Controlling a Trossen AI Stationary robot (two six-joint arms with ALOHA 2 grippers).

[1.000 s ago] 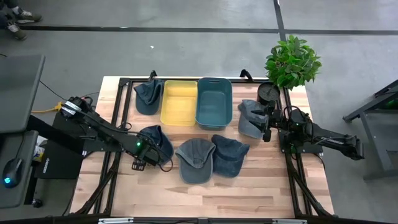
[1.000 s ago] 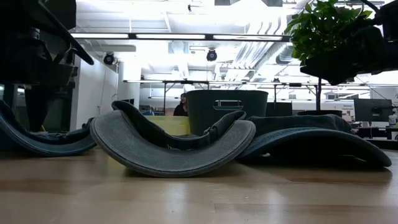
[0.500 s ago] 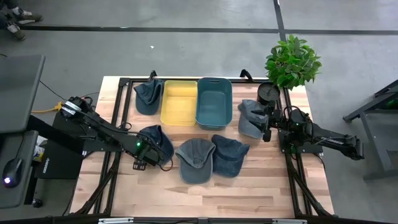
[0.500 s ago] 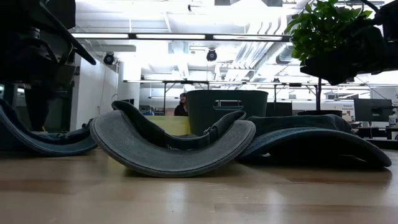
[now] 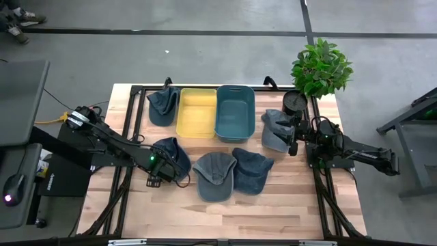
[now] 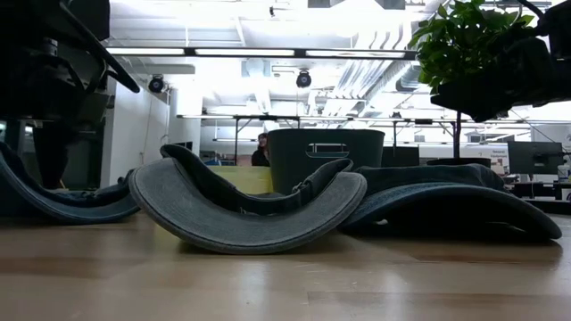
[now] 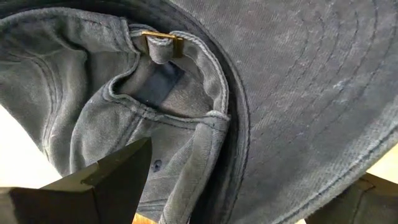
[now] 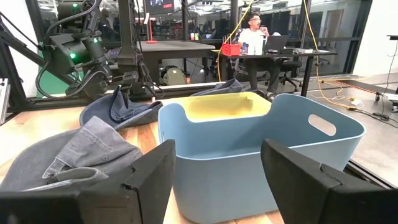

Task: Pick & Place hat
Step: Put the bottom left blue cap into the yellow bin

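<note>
Five blue denim hats lie on the wooden table. My left gripper (image 5: 158, 173) is open and low over the near-left hat (image 5: 172, 152). In the left wrist view its fingers stand on either side of that hat's brim (image 7: 298, 74) and brass-buckled back strap (image 7: 163, 43). My right gripper (image 5: 292, 137) is open and level beside the right-hand hat (image 5: 274, 130), facing the blue bin (image 8: 261, 143). The centre hat (image 6: 245, 209) rests upside down on its crown. My left gripper (image 7: 255, 168) comes at the near-left hat from above, open, with the brim's edge and the rear opening between its fingers. Whether either finger (image 7: 112, 180) touches the cloth, I cannot tell.
A yellow bin (image 5: 196, 113) and the blue bin (image 5: 235, 113) stand side by side at the far middle. A fifth hat (image 5: 162, 106) lies left of the yellow bin, another (image 5: 250, 171) right of the centre hat. A potted plant (image 5: 321, 67) stands at the far right corner. Bare wood lies along the near edge.
</note>
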